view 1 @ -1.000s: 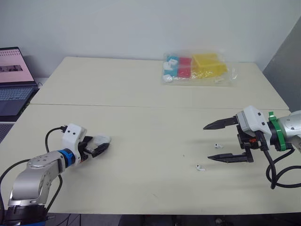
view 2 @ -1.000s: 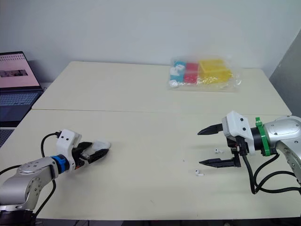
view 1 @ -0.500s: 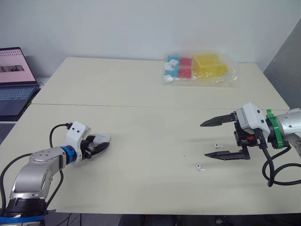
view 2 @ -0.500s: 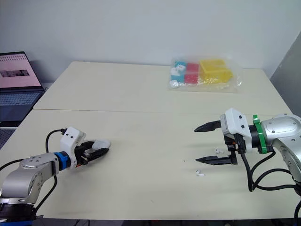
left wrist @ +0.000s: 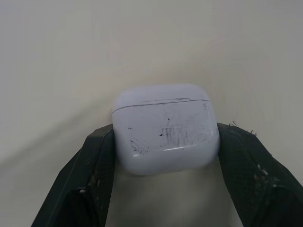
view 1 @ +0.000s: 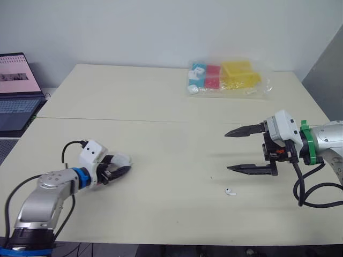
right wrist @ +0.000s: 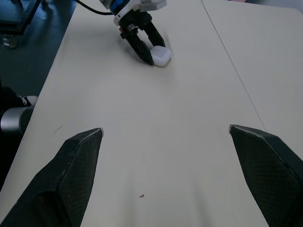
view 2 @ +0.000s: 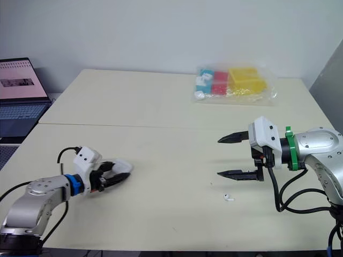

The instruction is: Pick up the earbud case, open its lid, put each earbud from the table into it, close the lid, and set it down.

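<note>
Earbud case [left wrist: 165, 127] pinched in left gripper [view 1: 120, 169], lid closed, right gripper [view 1: 226, 151] spread wide

Both head views look forward and down over the tabletop [view 1: 161, 101] from its near edge, and they share nearly the whole scene. The left wrist view is very close to the case [left wrist: 165, 127]. The right wrist view faces left across the tabletop and sees the same case from far.

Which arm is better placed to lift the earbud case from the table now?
The left. Its tool is clamped on the earbud case, one of its fingers on each side, lid shut. The right tool hangs open far across the table, near an earbud.
</note>
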